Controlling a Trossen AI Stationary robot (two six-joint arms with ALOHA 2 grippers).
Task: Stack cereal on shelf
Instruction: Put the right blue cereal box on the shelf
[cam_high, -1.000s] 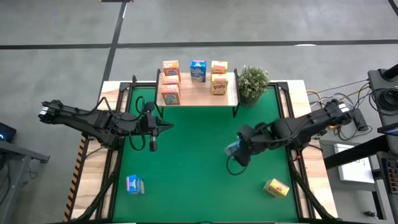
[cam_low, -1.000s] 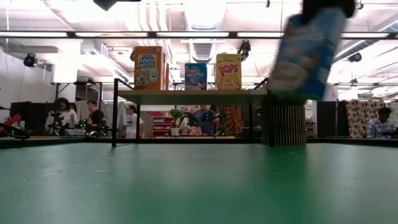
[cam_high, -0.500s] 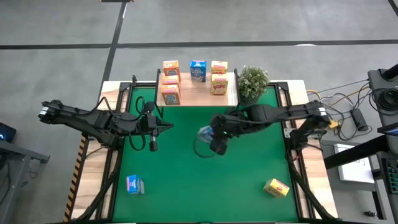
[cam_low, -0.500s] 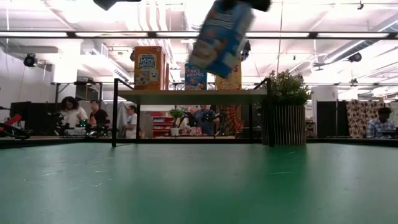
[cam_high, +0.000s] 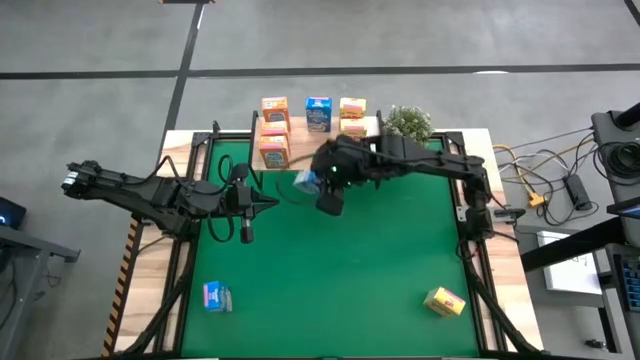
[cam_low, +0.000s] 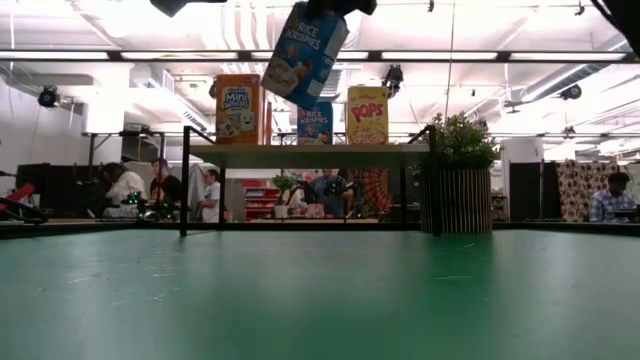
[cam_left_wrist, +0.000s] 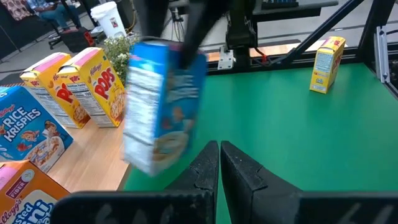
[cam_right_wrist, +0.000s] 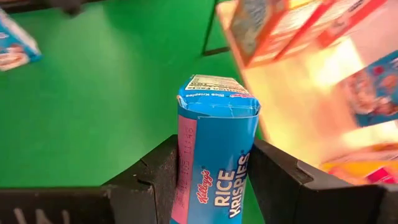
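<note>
My right gripper (cam_high: 318, 186) holds a blue Rice Krispies cereal box (cam_right_wrist: 214, 149) in the air just in front of the shelf (cam_high: 310, 157), a light-wood board on black legs. On the shelf stand three orange boxes (cam_high: 274, 110), a blue one (cam_high: 318, 113) and yellow ones (cam_high: 352, 106). A blue box (cam_high: 217, 296) and a yellow box (cam_high: 444, 301) lie on the green mat near the front. My left gripper (cam_high: 268, 204) hovers shut over the mat's left part, close to the held box (cam_left_wrist: 161, 106). My right gripper pinches the blue box between its two fingers (cam_right_wrist: 155, 177), one on the pink narrow side (cam_right_wrist: 185, 168) and one on the opposite side, at the end with the Rice Krispies name. The fingers slant down from the table's right. The box (cam_low: 305, 50) hangs tilted, lifted clear.
A potted plant (cam_high: 407, 122) stands at the shelf's right end. Black frame rails run along the mat's left and right edges. People sit in the room beyond the table (cam_low: 150, 190).
My right gripper has carried the blue box from the mat's right middle up and toward the far left, to the front of the shelf, rolling its wrist as it went. The box hangs higher and leans more. The left arm has kept still.
</note>
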